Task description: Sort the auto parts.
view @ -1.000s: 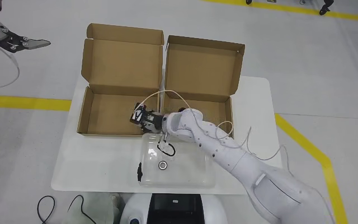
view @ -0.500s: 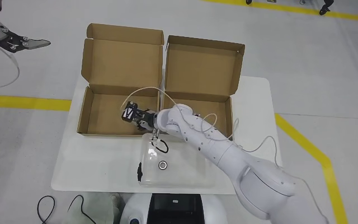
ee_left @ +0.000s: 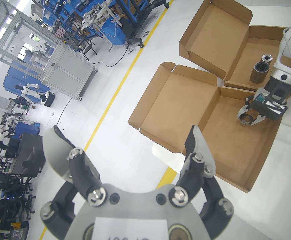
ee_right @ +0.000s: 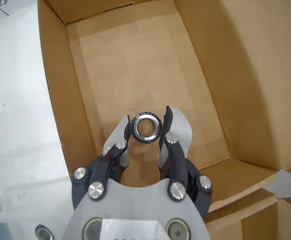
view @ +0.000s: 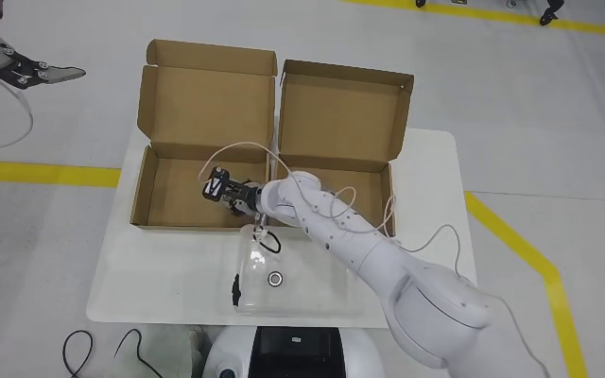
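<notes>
**A:** What's on the far left?
**B:** The left claw (ee_left: 124, 131), spread wide. It hangs off the bench's (view: 430, 189) left side, well apart from the right claw (ee_right: 147, 113).

**A:** And the right claw?
**B:** It is opening around the bearing (ee_right: 146, 130), with a pad on each side. The bearing is a steel ring with an open bore and small rollers around a dark cage. It sits low inside the left box (ee_right: 141, 68). I can't tell whether it touches the cardboard.

**A:** How much room is around it?
**B:** Bare cardboard runs ahead of the fingertips up to the end wall. The side walls flank the claw, and both stand apart from the fingers. The lid is folded back beyond one of them.

**A:** What's to the right of the claw?
**B:** The right box (view: 345, 184) stands wall to wall with the left one. A dark sleeve (ee_left: 259, 72) and a small silver bush (ee_left: 266, 58) stand upright in it, side by side. Behind the claw, on the robot's side, is a clear tray (view: 326, 288) holding a second ring (view: 276, 279).

**A:** What about the surface and the room?
**B:** The bench is white. The floor (view: 529, 113) is pale grey and crossed by a yellow line (view: 57, 174). Past the left claw there are blue racks (ee_left: 106, 20) and cabinets.
</notes>
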Action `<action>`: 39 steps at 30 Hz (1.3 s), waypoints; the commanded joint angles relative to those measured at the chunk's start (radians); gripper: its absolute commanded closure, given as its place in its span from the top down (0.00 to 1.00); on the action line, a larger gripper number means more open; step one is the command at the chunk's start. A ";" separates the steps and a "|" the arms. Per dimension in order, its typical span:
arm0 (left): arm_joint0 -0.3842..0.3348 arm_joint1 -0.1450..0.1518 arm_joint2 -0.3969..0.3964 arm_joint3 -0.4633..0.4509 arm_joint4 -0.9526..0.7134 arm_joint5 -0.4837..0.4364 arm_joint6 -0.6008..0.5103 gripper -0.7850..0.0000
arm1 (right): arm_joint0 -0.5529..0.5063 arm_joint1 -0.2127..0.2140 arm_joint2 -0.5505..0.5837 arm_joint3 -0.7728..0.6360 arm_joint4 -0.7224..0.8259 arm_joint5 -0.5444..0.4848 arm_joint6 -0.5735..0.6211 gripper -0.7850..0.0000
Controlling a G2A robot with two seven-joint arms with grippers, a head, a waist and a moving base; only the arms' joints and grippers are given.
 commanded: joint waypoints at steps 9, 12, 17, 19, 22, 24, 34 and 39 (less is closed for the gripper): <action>0.000 0.000 0.000 0.000 0.000 0.000 0.000 1.00 | 0.006 -0.006 0.025 -0.002 -0.030 -0.009 -0.039 0.33; 0.000 0.000 0.000 0.000 0.000 0.000 0.000 1.00 | -0.003 0.003 0.037 -0.036 -0.045 -0.018 -0.066 0.34; 0.000 0.000 0.000 0.000 0.000 0.000 0.000 1.00 | -0.041 0.035 0.063 -0.143 -0.091 -0.025 -0.091 0.36; 0.000 0.000 0.000 0.000 0.000 0.000 0.000 1.00 | -0.069 0.056 0.079 -0.203 -0.112 -0.027 -0.091 0.36; 0.000 0.000 0.000 0.000 0.000 0.000 0.000 1.00 | -0.119 0.091 0.109 -0.308 -0.147 -0.031 -0.058 0.35; 0.000 0.000 0.000 0.000 0.000 0.000 0.000 1.00 | -0.159 0.118 0.134 -0.391 -0.171 -0.036 -0.026 0.35; 0.000 0.000 0.000 0.000 0.000 0.000 0.000 1.00 | -0.442 0.273 0.349 -0.847 -0.302 -0.190 0.083 0.36; 0.000 0.000 0.000 0.000 0.000 0.000 0.000 1.00 | -0.595 0.333 0.457 -1.002 -0.355 -0.285 0.108 0.36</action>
